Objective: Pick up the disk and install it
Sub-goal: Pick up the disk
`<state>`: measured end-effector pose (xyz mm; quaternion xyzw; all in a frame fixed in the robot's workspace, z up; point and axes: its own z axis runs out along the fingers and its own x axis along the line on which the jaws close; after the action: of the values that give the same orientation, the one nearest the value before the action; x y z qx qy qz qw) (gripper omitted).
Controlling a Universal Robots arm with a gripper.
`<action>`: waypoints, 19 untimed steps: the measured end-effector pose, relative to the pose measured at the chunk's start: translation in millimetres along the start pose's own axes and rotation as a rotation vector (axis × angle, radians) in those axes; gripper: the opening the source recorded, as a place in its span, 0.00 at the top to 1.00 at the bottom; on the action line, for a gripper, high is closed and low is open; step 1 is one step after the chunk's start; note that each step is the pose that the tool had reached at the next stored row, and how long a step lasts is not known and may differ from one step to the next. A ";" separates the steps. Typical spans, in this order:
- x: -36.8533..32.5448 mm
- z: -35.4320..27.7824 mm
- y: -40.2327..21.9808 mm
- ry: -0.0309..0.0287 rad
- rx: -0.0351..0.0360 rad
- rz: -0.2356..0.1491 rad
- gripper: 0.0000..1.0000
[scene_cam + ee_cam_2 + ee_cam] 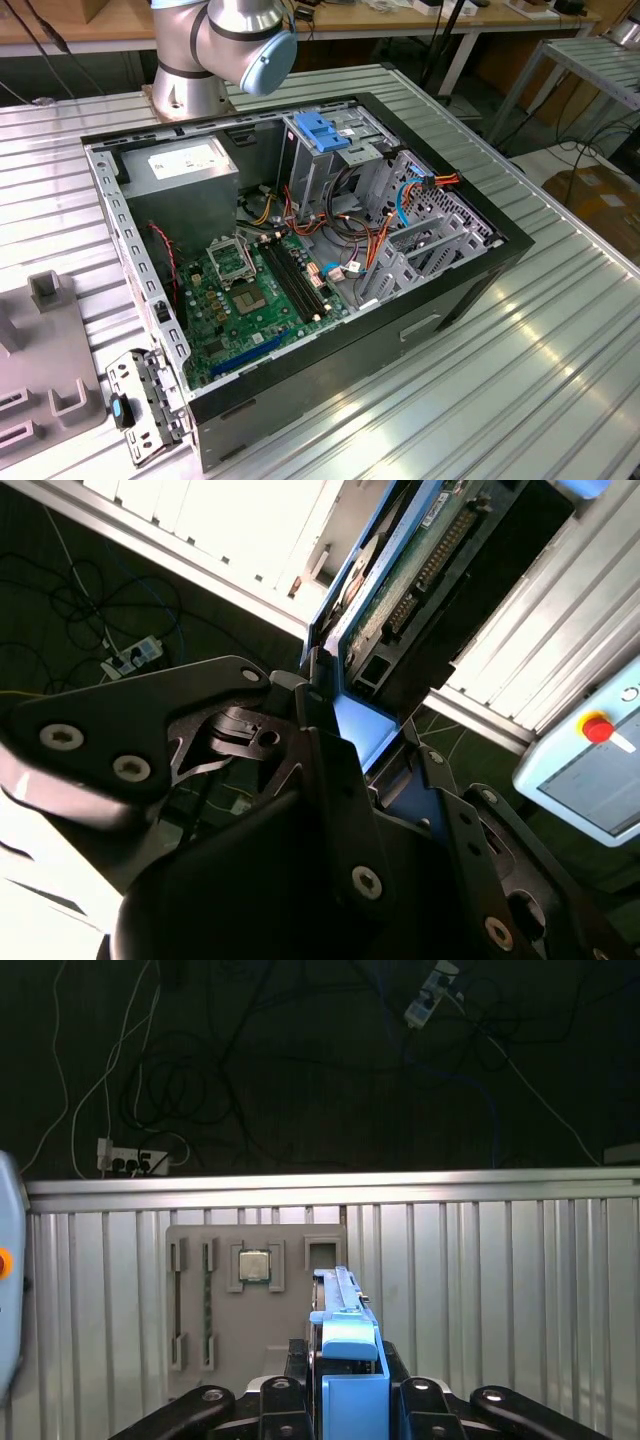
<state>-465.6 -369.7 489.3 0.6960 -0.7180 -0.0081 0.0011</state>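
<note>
two fingers (292, 1400) clamp the disk (350, 1345), seemingly clear above the table (500, 1280).

readable text: none | disk (420, 580): print illegible | power-supply sticker (182, 160): illegible

Open computer case (330, 385) on ribbed table (530, 385), arm (225, 40) behind.

Computer case (450, 290) sits mid-counter (560, 380), open side up. Robot base (185, 90) stands at the counter's far edge, behind the case.

Inside the case:
- power supply box (185, 165) in the far corner, toward the exterior view's left
- drive cage (325, 150) beside it
- motherboard (250, 300) on the case floor, in front of both

Fixture plate (40, 370) lies at the counter's edge on the exterior view's left, apart from the case.

In the first wrist view, the disk (345, 1350) sits between the fingers of the gripper (350, 1400). The plate lies on the counter beyond it, with a chip (253, 1265) in one pocket.
</note>
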 end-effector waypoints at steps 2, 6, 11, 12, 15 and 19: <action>0.0 -1.8 0.0 0.0000 0.0000 0.000 0.63; -0.1 -7.3 0.1 0.0000 0.0000 0.000 0.63; -0.2 -16.7 0.2 0.0000 0.0001 0.000 0.63; -0.2 -17.9 0.2 0.0000 0.0000 0.000 0.63; -0.2 -20.1 0.3 0.0000 0.0000 0.000 0.63; -0.2 -20.1 0.3 0.0000 0.0000 0.000 0.63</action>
<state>-465.7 -369.7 509.4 0.6960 -0.7180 -0.0081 0.0010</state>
